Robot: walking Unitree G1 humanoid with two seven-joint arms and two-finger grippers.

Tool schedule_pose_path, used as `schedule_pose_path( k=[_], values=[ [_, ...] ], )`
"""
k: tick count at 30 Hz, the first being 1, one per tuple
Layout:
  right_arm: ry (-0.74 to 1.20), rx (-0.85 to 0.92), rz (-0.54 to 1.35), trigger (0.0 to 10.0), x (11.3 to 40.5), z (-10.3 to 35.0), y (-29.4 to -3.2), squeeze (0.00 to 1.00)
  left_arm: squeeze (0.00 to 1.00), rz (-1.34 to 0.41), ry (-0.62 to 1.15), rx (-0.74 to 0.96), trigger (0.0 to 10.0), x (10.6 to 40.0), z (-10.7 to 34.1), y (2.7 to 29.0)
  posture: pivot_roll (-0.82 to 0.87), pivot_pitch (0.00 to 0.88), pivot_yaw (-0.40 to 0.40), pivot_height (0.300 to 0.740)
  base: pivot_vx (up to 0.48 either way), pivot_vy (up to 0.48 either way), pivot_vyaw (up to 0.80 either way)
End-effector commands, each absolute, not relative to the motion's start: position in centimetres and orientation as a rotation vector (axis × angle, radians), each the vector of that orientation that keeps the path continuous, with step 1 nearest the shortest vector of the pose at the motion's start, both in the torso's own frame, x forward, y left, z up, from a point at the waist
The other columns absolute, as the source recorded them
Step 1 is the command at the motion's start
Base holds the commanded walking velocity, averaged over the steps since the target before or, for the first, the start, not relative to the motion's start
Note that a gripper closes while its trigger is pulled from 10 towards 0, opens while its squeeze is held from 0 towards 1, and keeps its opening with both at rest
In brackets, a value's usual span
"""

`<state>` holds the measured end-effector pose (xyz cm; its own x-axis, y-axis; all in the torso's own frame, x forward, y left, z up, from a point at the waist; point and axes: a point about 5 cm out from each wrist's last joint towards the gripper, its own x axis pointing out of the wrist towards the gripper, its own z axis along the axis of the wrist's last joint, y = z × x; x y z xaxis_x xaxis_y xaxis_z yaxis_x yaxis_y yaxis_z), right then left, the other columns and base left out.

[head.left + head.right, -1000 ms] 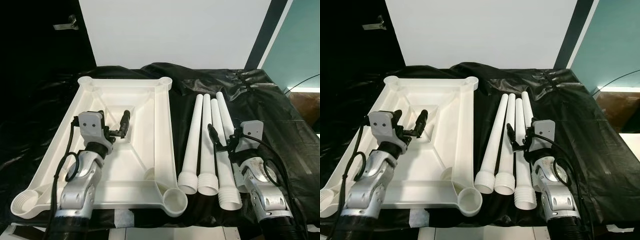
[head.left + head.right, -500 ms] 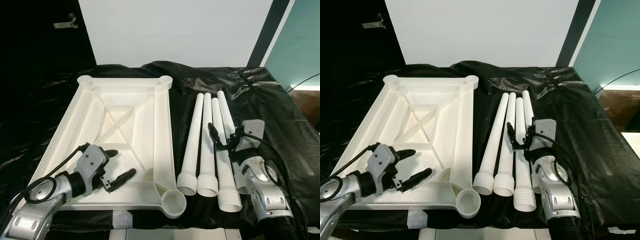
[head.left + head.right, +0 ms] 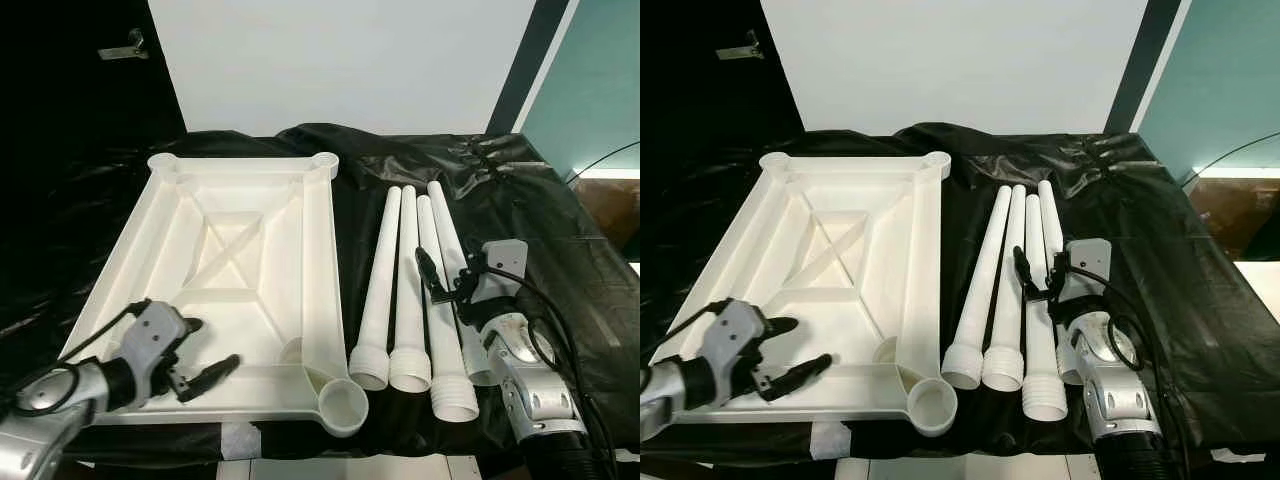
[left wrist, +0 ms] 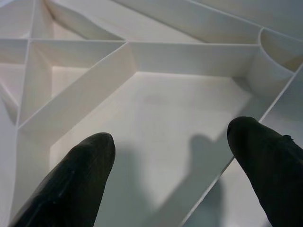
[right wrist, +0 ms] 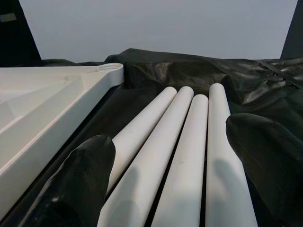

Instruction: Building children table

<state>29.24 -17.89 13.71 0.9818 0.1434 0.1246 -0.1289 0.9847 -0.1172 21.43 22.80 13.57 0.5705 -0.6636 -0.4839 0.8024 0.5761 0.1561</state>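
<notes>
A white children's table top lies upside down on the left, ribs up, with a round leg socket at its near right corner. Several white tube legs lie side by side to its right. My left gripper hovers open over the top's near left part; the left wrist view shows the ribbed underside between its fingers. My right gripper stands open just above the near half of the legs, holding nothing.
A crumpled black plastic sheet covers the work surface. Behind it is a white wall, with a black door at the left and a teal wall at the right. A strip of white tape sits at the front edge.
My left arm has drawn back from the middle of the table top to its near left corner and dropped lower. The right arm has stayed put. The camera shifted slightly.
</notes>
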Motion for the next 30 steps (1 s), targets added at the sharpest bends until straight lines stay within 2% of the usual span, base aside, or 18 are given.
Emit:
schedule_pose_path(
  k=[1, 12, 17, 20, 22, 29, 30],
  values=[
    [-0.111, -0.114, 0.140, 10.0, 29.2, 13.4, -18.0, 0.00, 0.00, -1.034, 0.526, 0.380, 10.0, 20.2, 12.8, 23.2, 0.02, 0.000, -0.023, 0.740, 0.000, 0.000, 0.00],
    [-0.093, -0.127, 0.152, 10.0, 29.4, 13.2, -18.1, 0.00, 0.00, -1.135, 0.470, 0.285, 10.0, 18.5, 14.3, 21.7, 0.03, 0.004, -0.042, 0.740, 0.000, 0.000, 0.00],
    [-0.095, -0.131, 0.163, 10.0, 29.6, 13.4, -17.8, 0.00, 0.00, -1.131, 0.503, 0.317, 10.0, 18.4, 13.4, 20.8, 0.03, 0.005, -0.042, 0.740, 0.000, 0.000, 0.00],
    [-0.097, -0.132, 0.163, 10.0, 29.7, 13.4, -17.7, 0.00, 0.00, -1.030, 0.543, 0.392, 10.0, 19.6, 11.4, 20.4, 0.02, 0.002, -0.039, 0.740, 0.000, 0.000, 0.00],
    [-0.097, -0.133, 0.162, 10.0, 29.7, 13.5, -17.6, 0.00, 0.00, -0.903, 0.544, 0.451, 10.0, 21.3, 10.4, 20.3, 0.02, 0.003, -0.038, 0.740, 0.000, 0.000, 0.00],
    [-0.094, -0.136, 0.157, 10.0, 29.4, 13.4, -17.8, 0.00, 0.00, -0.730, 0.541, 0.457, 10.0, 23.6, 10.2, 20.7, 0.01, 0.000, -0.030, 0.740, 0.000, 0.000, 0.00],
    [-0.095, -0.136, 0.152, 10.0, 29.4, 13.4, -17.9, 0.00, 0.00, -0.678, 0.553, 0.444, 9.5, 24.2, 10.3, 20.9, 0.00, 0.000, -0.026, 0.740, 0.000, 0.000, 0.00]
  ],
)
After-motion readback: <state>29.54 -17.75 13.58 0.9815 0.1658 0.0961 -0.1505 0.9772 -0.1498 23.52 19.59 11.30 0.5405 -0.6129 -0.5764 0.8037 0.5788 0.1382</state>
